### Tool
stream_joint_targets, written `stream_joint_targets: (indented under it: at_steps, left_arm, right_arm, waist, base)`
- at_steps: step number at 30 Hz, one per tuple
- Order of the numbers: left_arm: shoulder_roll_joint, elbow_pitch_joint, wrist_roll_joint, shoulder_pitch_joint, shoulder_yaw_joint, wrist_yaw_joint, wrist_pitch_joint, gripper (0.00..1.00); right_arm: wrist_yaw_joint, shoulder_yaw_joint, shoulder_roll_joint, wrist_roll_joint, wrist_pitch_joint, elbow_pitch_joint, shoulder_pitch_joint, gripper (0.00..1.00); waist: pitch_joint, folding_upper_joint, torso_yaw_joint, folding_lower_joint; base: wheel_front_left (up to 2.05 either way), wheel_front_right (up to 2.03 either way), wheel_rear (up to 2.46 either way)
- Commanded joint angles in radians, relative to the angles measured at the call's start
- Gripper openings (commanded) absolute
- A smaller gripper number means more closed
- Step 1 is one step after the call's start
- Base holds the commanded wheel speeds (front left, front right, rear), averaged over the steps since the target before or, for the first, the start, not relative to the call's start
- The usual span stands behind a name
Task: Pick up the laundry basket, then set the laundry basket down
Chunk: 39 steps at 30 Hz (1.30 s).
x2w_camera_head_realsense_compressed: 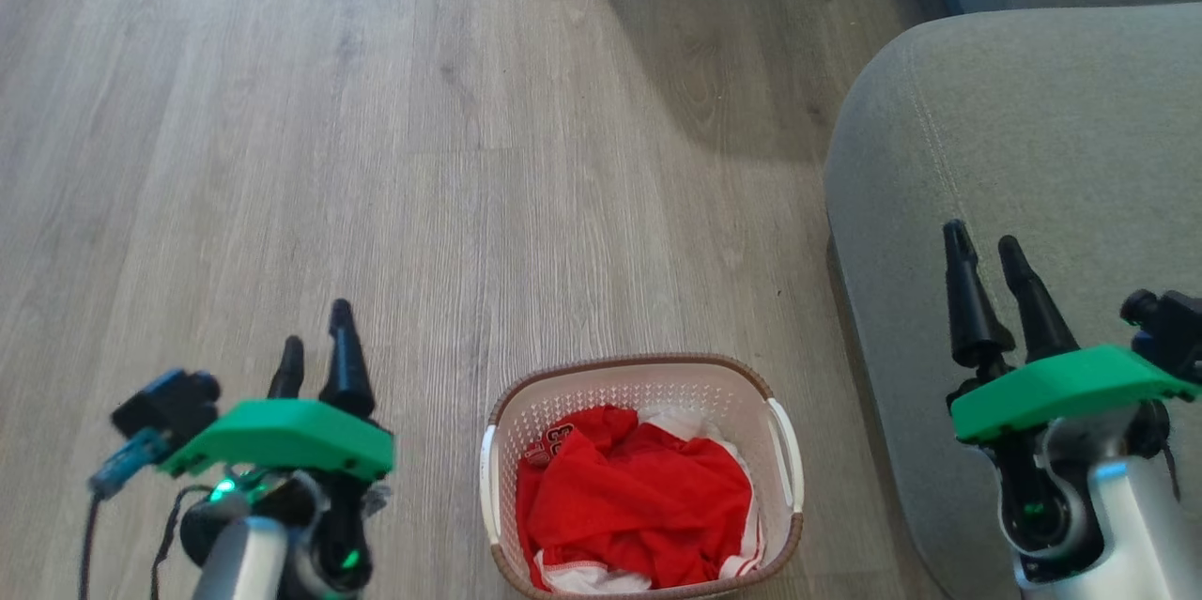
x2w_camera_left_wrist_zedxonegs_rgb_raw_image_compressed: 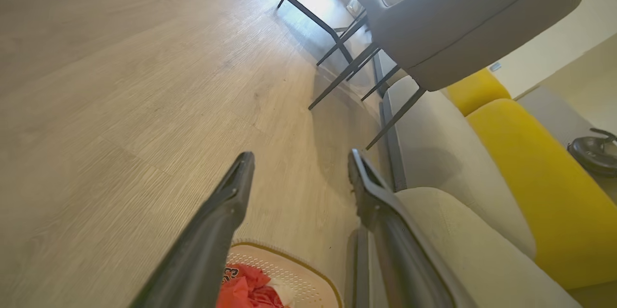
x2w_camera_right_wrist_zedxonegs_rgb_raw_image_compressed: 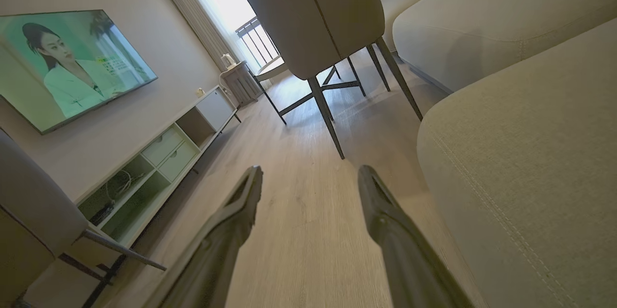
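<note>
Cream-white perforated plastic with slim side handles is what we must lift, and we judge that the trouble lies there. The laundry basket [x2w_camera_head_realsense_compressed: 648, 362] stands on the wooden floor [x2w_camera_head_realsense_compressed: 376, 159] between our two pairs of fingers, set back from their tips toward the wrists and apart from both. The left gripper [x2w_camera_head_realsense_compressed: 316, 328] and the right gripper [x2w_camera_head_realsense_compressed: 982, 236] both have their fingers spread wide and hold nothing. The right fingers point out over the arm of the grey sofa [x2w_camera_head_realsense_compressed: 1014, 159], which stands just beside the basket. If that arm swings down and inward, we think it could scrape the upholstery or shove the basket aside. If only one handle is caught, or the two sides rise unevenly, the light basket would probably tilt and spill its load. Fingers that close a little too far inward could pinch cloth or rim instead of a handle. The basket looks rounded-rectangular, with a brown woven-look rim, a white handle on each side and walls dotted with small holes. Crumpled red clothing [x2w_camera_head_realsense_compressed: 639, 497] with white trim is heaped in it and sits below the rim.
</note>
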Motion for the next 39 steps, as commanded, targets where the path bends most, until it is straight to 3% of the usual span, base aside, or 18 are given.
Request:
stream_joint_targets:
  at_steps: [1,7,16,21,26,29,32,34,39]
  left_arm:
    - [0.024,-0.038,0.051,-0.067,-0.011,0.024,-0.014,1.0]
    - [0.079,-0.016,0.15,-0.096,-0.139,0.129,-0.035,1.0]
    - [0.151,0.01,0.264,-0.15,-0.308,0.24,-0.061,1.0]
    - [0.158,0.025,0.261,-0.166,-0.36,0.232,-0.073,1.0]
    - [0.153,0.005,0.258,-0.163,-0.367,0.192,-0.087,1.0]
    - [0.141,0.009,0.253,-0.149,-0.356,0.146,-0.096,1.0]
    - [0.129,0.005,0.299,-0.148,-0.332,0.13,-0.105,1.0]
    - [0.124,-0.008,0.352,-0.151,-0.323,0.134,-0.111,1.0]
    - [0.125,-0.072,0.503,-0.16,-0.336,0.213,-0.126,1.0]
  right_arm:
    - [0.004,0.019,-0.019,-0.041,-0.015,-0.05,-0.055,1.0]
    - [0.004,0.013,0.002,-0.117,-0.036,-0.04,-0.04,1.0]
    - [0.004,0.038,0.0,-0.218,-0.062,-0.037,-0.039,1.0]
    - [0.005,0.062,-0.005,-0.235,-0.074,-0.038,-0.036,1.0]
    - [0.005,0.085,-0.011,-0.268,-0.089,0.015,-0.02,1.0]
    - [0.005,0.102,-0.011,-0.251,-0.097,0.027,-0.023,1.0]
    - [0.005,0.107,-0.014,-0.266,-0.106,0.028,-0.026,1.0]
    - [0.005,0.114,-0.017,-0.284,-0.112,0.028,-0.028,1.0]
    - [0.006,0.116,-0.012,-0.336,-0.127,-0.001,-0.035,1.0]
  waist:
    - [-0.001,0.0,-0.001,0.0]
    - [-0.007,0.0,-0.007,0.0]
    - [-0.01,0.0,-0.011,0.0]
    - [-0.011,0.0,-0.008,0.0]
    - [-0.015,0.0,-0.004,0.0]
    - [-0.016,0.0,-0.002,0.0]
    - [-0.016,0.0,-0.001,0.0]
    - [-0.015,0.0,-0.001,0.0]
    - [-0.01,0.0,0.0,0.0]
  base:
    - [0.0,0.0,0.0]
    - [0.0,0.0,0.0]
    - [0.0,0.0,0.0]
    - [0.0,0.0,0.0]
    - [0.0,0.0,0.0]
    - [0.0,0.0,0.0]
    - [0.0,0.0,0.0]
    - [0.0,0.0,0.0]
    - [0.0,0.0,0.0]
